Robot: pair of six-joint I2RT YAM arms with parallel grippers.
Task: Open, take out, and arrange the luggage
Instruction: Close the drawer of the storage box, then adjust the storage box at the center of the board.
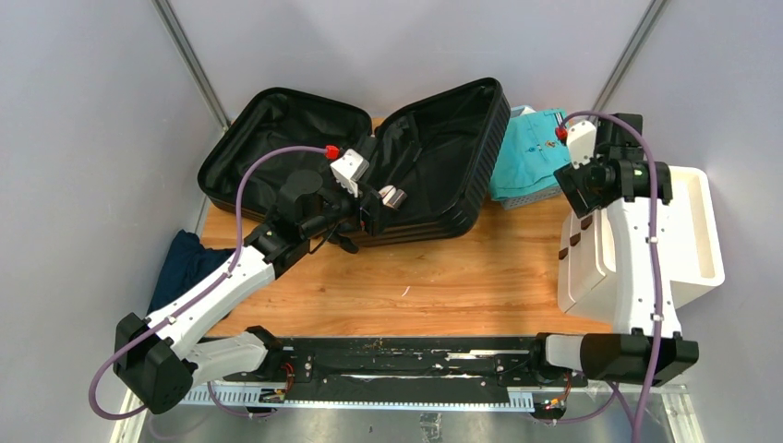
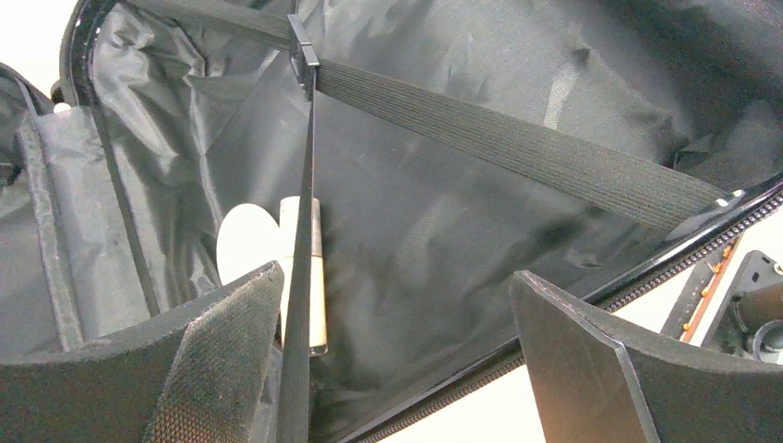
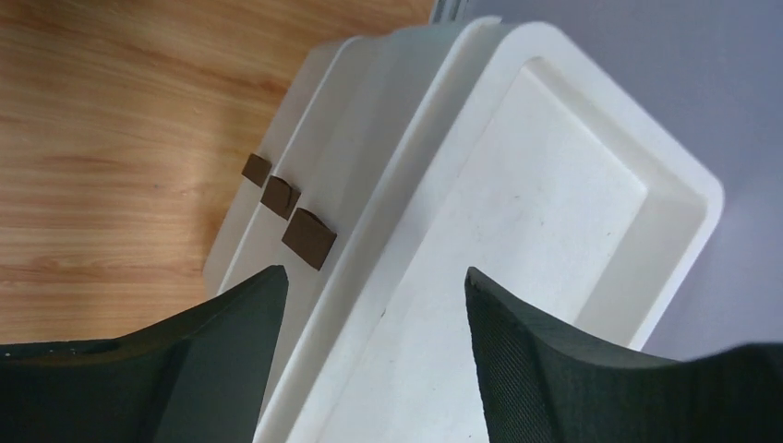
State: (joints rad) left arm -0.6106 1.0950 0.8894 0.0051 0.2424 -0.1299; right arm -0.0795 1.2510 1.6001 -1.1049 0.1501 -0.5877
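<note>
Doing now: taking things out of the luggage (image 1: 434, 166), which lies wide open at the back of the bench (image 1: 443, 277).
Left tool (image 2: 397, 305): fingers wide apart, empty, inside the luggage near a small pale thing (image 2: 319, 286) under a strap (image 2: 517, 148).
Right tool (image 3: 374, 305): fingers apart, empty, over the white drawers (image 3: 517, 185).
Next: I think, reach past the strap and pinch the small pale thing.

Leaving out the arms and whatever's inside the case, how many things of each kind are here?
Suitcase: 1
Drawer unit: 1
Basket: 1
Cloth pieces: 2 (teal garment, dark blue cloth)
Total: 5
</note>
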